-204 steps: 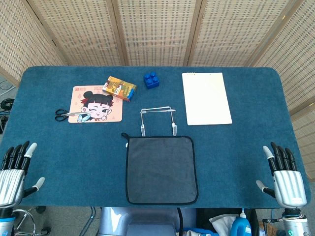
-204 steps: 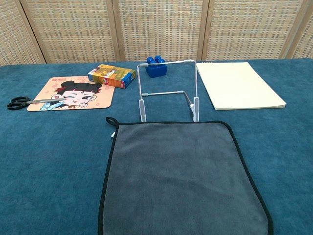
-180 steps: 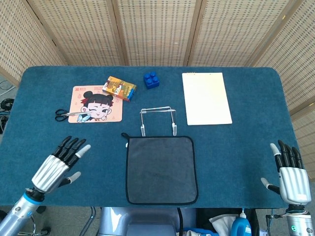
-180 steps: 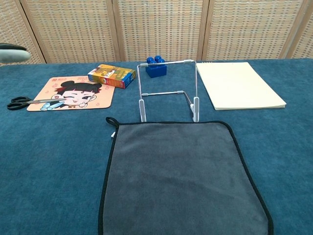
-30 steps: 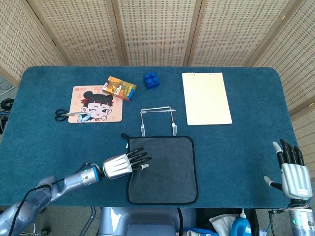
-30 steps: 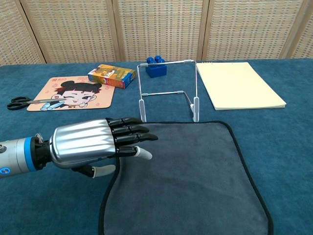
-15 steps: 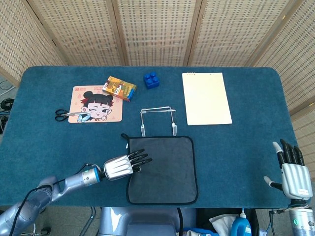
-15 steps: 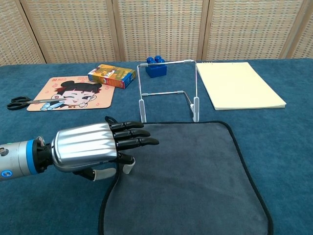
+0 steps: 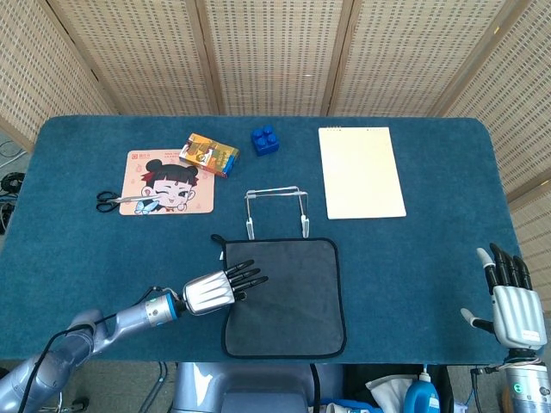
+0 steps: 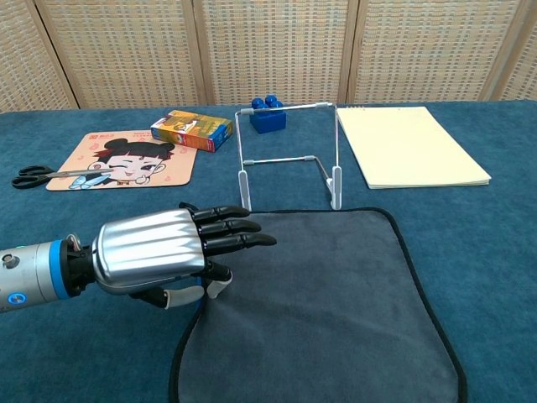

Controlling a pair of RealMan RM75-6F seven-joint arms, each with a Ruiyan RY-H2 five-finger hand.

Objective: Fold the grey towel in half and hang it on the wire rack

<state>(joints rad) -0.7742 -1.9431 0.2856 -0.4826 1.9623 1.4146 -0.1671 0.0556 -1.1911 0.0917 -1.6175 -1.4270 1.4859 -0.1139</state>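
While the flat grey cloth towel lies just before the thin wire rack, the left hand overlaps its left edge, thumb tucked beneath, fingers extended; the right hand hovers splayed, well apart.

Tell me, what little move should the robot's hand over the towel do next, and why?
Probably close the left hand on the grey towel at its left edge. The fingers are stretched out over that edge, the towel lies flat and unfolded in front of the wire rack, and the right hand is far off at the table's side.
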